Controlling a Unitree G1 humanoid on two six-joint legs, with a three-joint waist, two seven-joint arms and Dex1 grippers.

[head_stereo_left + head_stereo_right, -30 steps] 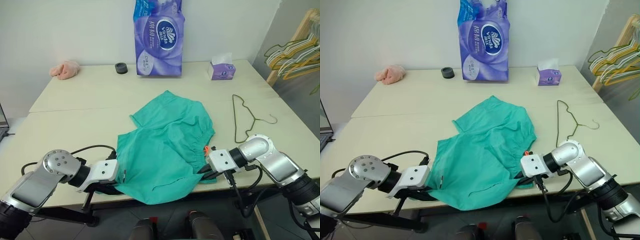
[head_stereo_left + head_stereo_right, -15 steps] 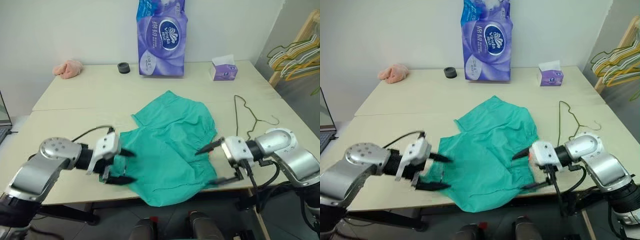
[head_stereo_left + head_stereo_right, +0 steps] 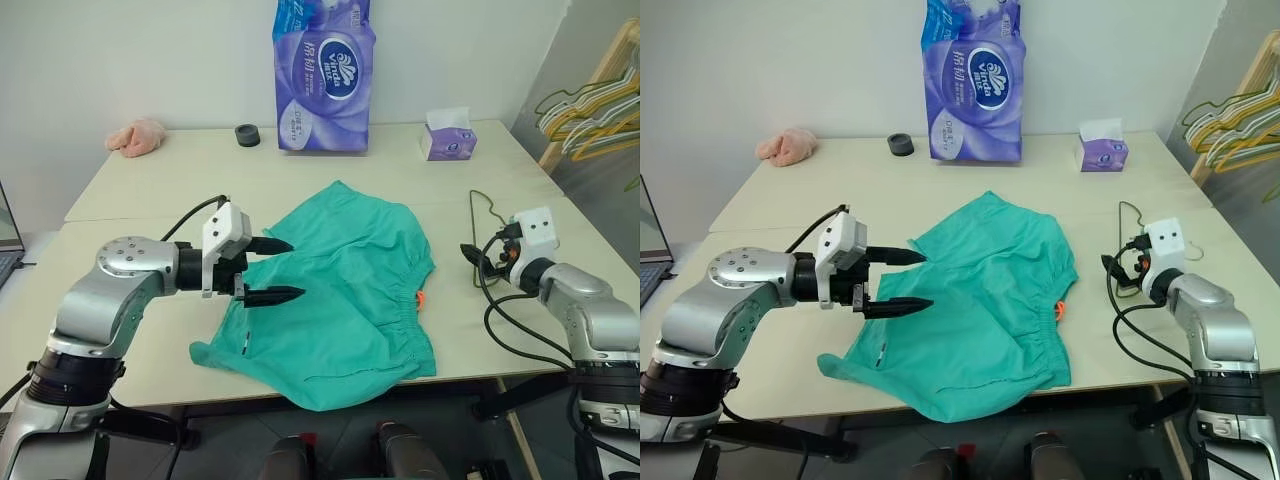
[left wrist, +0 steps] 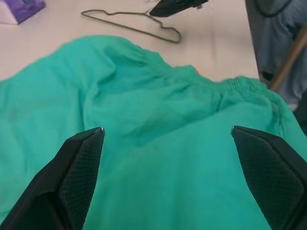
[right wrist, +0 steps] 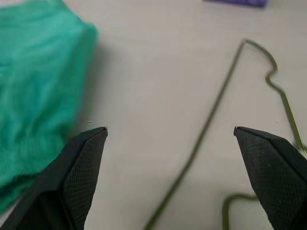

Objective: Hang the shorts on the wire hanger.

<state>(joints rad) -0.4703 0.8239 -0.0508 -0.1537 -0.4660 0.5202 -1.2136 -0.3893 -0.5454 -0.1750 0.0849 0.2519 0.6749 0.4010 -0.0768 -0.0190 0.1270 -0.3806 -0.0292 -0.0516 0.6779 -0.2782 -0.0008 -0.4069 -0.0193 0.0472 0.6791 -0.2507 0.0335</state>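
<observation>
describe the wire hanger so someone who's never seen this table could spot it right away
Start at the teal shorts spread mid-table. On the bare tabletop beside their waistband, toward the purple tissue box, lies the wire hanger. It is one thin olive-bronze wire lying flat, unlike the yellow and pale-green hangers hanging off-table.

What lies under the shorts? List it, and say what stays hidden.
The shorts lie spread on the cream table, which shows all around them; their near hem hangs past the table's front edge. Whether anything lies beneath the fabric cannot be seen.
</observation>
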